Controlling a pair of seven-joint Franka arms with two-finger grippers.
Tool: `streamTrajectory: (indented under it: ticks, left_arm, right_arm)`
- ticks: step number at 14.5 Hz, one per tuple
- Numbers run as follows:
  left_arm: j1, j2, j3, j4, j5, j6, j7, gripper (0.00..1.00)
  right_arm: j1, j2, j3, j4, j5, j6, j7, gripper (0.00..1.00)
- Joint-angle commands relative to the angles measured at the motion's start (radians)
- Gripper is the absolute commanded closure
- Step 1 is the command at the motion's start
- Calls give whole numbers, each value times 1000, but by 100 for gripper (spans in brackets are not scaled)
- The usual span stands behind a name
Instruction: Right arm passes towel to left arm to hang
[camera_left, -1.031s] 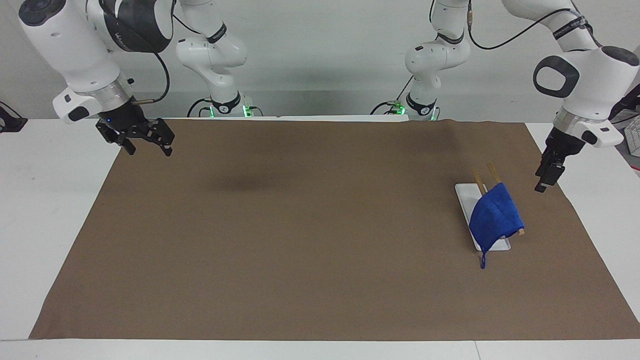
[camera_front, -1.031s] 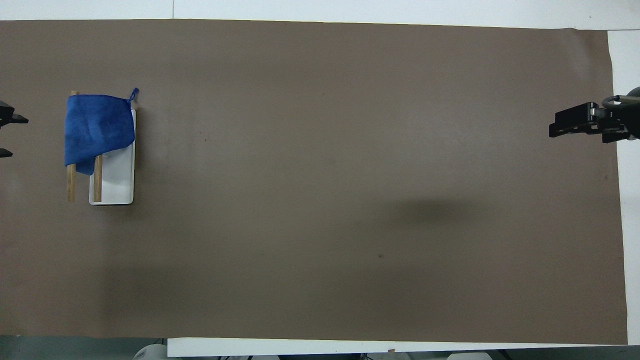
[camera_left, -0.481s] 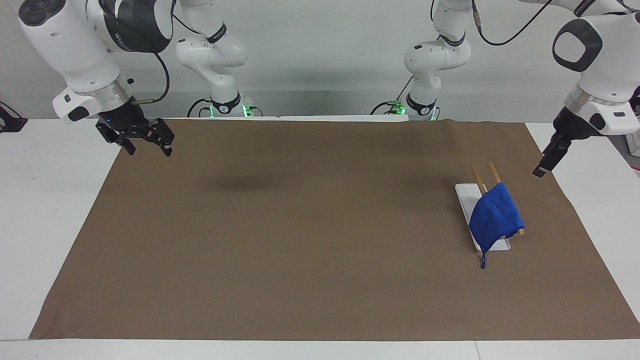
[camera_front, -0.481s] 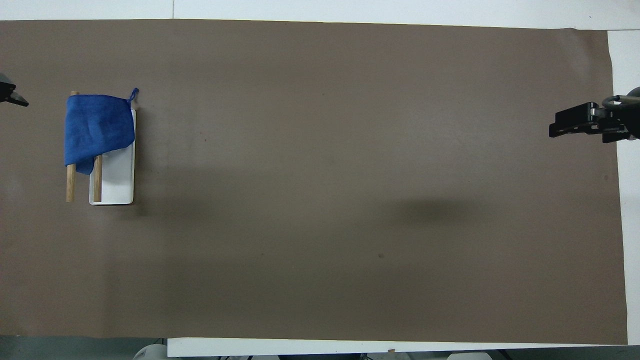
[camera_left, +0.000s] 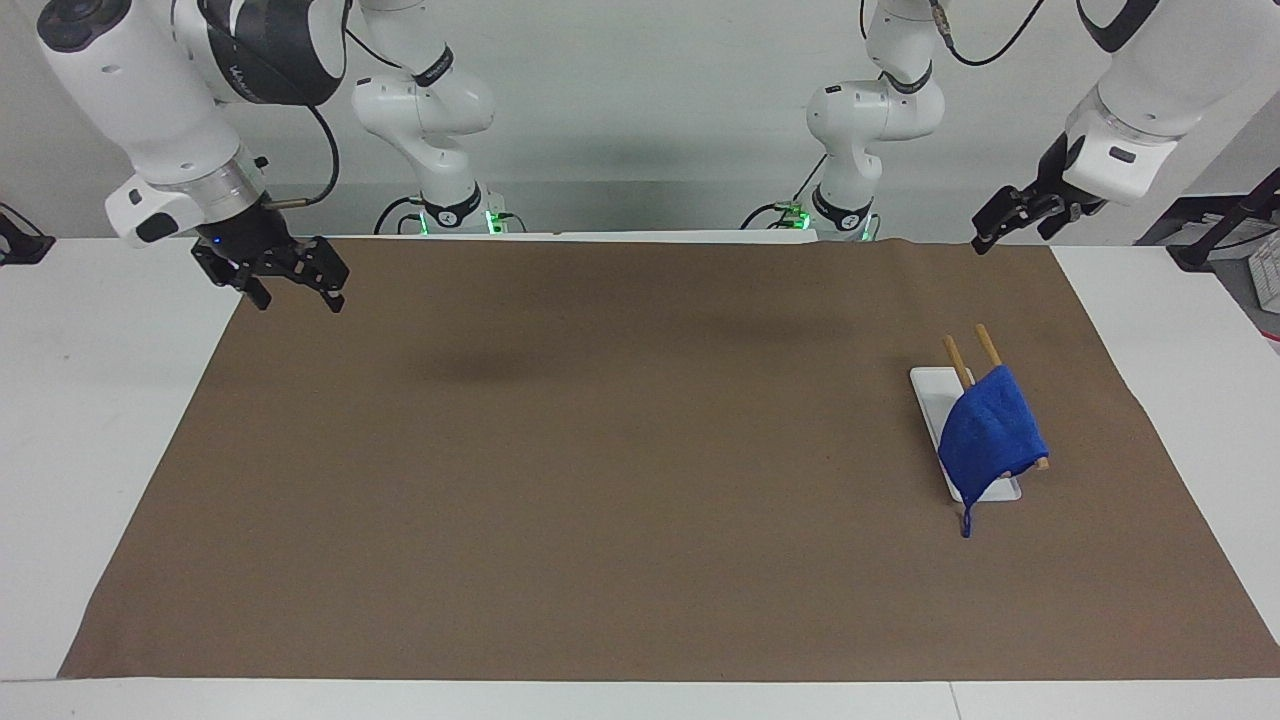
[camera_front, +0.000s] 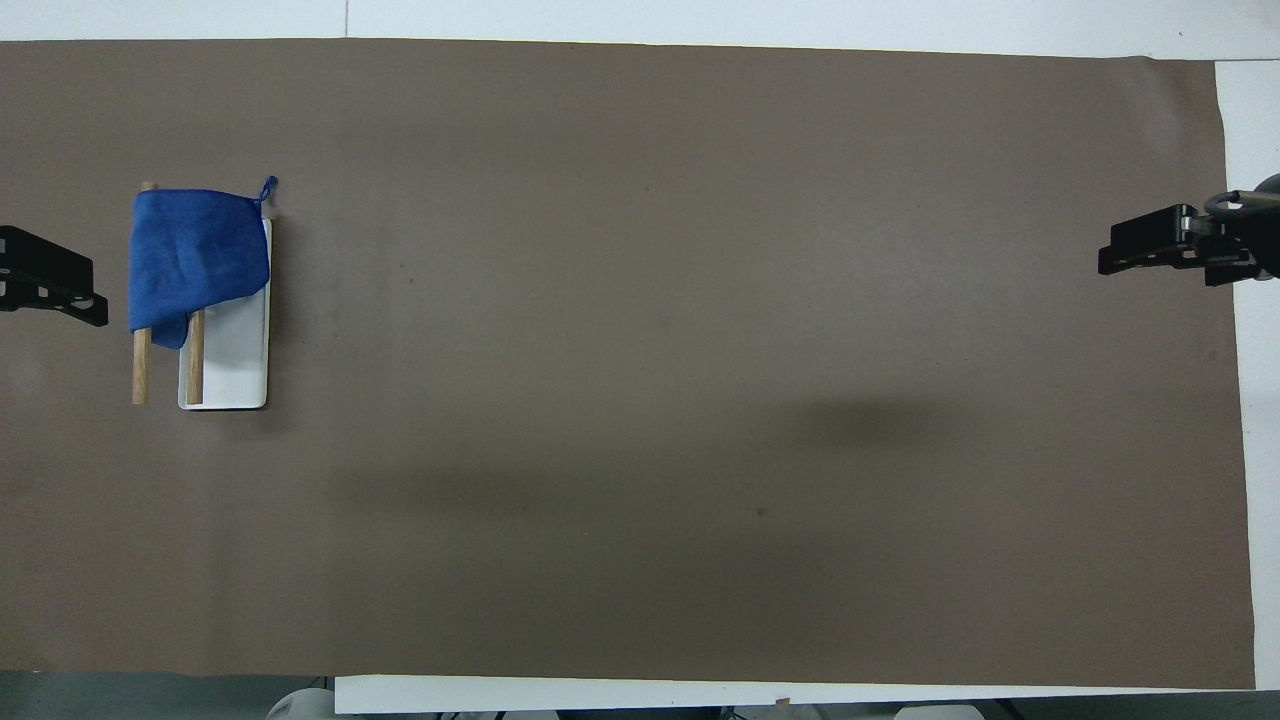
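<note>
Table (camera_left: 100, 400) white, almost fully covered by brown mat (camera_left: 600, 480) that spans nearly the whole work surface in both views.

Right arm (camera_left: 150, 110) comes in from its own end of the table, white links with dark elbow band and a black cable loop at the wrist. Left arm (camera_left: 1130, 70) is raised high at the other end, wrist angled down toward the mat's edge nearest the robots.

Right gripper (camera_left: 300, 290) hangs high over the mat's corner nearest the robots at the right arm's end, small blue light on its body, fingers spread apart, nothing between them. In the overhead view it shows at the mat's edge (camera_front: 1150, 245).

Left gripper (camera_left: 1005, 225) is up in the air over the mat's robot-side edge at the left arm's end, fingers apart, empty, well clear of the towel. Overhead view shows only its black tip (camera_front: 50, 285) beside the rack.

Rack (camera_left: 965, 430): white flat base with two wooden rails (camera_left: 985, 345) sloping up, standing on the mat toward the left arm's end.

Towel (camera_left: 990, 430), bright blue, is draped over the rails, covering their end farther from the robots, touching neither gripper. Its thin loop (camera_left: 966, 522) dangles off the lowest corner down to the mat.
</note>
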Motion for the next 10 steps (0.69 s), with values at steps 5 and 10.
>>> streamTrajectory:
  ticks: [5, 10]
  left_arm:
    - [31, -7, -36, -10, 8, 8, 95, 0]
    - [21, -7, -33, -12, 8, 22, 95, 0]
  right_arm:
    - [-6, -23, 0, -28, -37, 14, -47, 1]
    - [-5, -24, 0, -28, -63, 13, -48, 1]
